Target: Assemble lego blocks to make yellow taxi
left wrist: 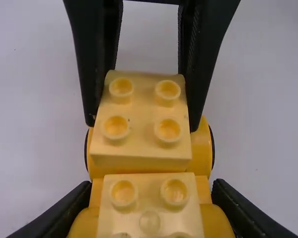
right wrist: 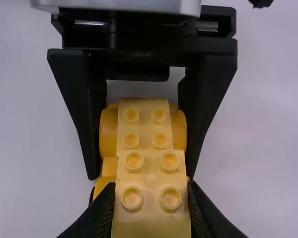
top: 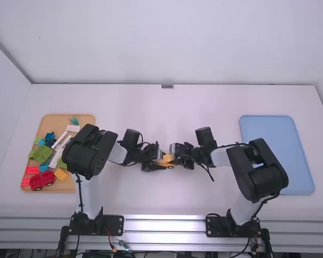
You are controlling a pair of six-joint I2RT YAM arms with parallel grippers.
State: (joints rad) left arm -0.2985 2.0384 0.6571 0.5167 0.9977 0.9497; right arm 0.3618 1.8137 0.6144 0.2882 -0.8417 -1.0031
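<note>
Yellow taxi (top: 166, 161): smooth plastic, studded top, rounded flanks, midway between left and right. Left gripper (top: 157, 162) closed around its body; right gripper (top: 176, 156) pinching the boxy four-studded brick (left wrist: 141, 119) on top.

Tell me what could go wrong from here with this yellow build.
The right jaws pinch a studded block at one end of the wheeled base, while the left jaws grip toward the other end: pressing down might tip or twist the base. I can't tell whether that block is fully seated, so opening the right jaws could leave it loose. Both pairs of jaws are close together, so a small shift might make them knock.
</note>
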